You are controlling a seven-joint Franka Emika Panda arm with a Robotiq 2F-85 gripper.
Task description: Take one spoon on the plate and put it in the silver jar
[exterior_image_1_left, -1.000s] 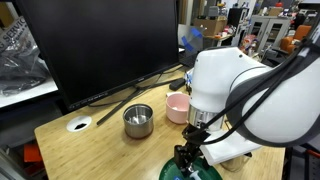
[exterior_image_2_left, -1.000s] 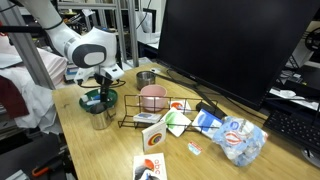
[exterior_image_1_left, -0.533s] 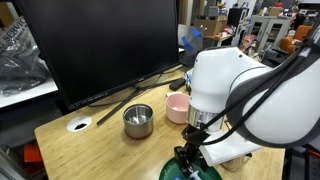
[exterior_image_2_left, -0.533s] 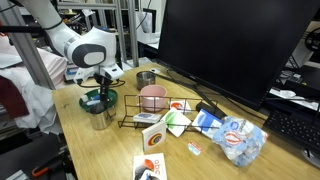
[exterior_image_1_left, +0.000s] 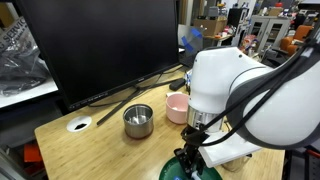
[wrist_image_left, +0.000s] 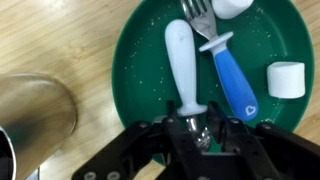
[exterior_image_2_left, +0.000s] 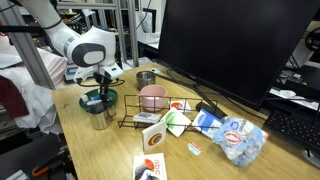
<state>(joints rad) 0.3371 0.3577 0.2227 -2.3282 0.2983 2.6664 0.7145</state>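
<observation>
In the wrist view the dark green plate point(wrist_image_left: 140, 60) holds a pale blue-white spoon point(wrist_image_left: 181, 65), a blue-handled fork point(wrist_image_left: 228, 75) and two white blocks point(wrist_image_left: 287, 80). My gripper point(wrist_image_left: 197, 125) is down at the plate's near rim, shut on the spoon's metal end, with the handle pointing away from me. The silver jar point(wrist_image_left: 35, 125) stands just left of the plate on the wood. In an exterior view the gripper point(exterior_image_2_left: 100, 93) sits low over the plate point(exterior_image_2_left: 88, 101), with the jar point(exterior_image_2_left: 101, 118) in front. The arm hides part of the plate point(exterior_image_1_left: 170, 170) in the other.
A pink cup point(exterior_image_2_left: 152, 97) and a squat steel pot point(exterior_image_2_left: 146, 78) stand behind the plate. A wire rack point(exterior_image_2_left: 150, 115), packets point(exterior_image_2_left: 235, 138) and cards lie further along the table. A large black monitor point(exterior_image_2_left: 230, 45) fills the back. The table edge is close by the plate.
The jaws have closed in on the spoon's metal end. The arm has stayed in place over the plate.
</observation>
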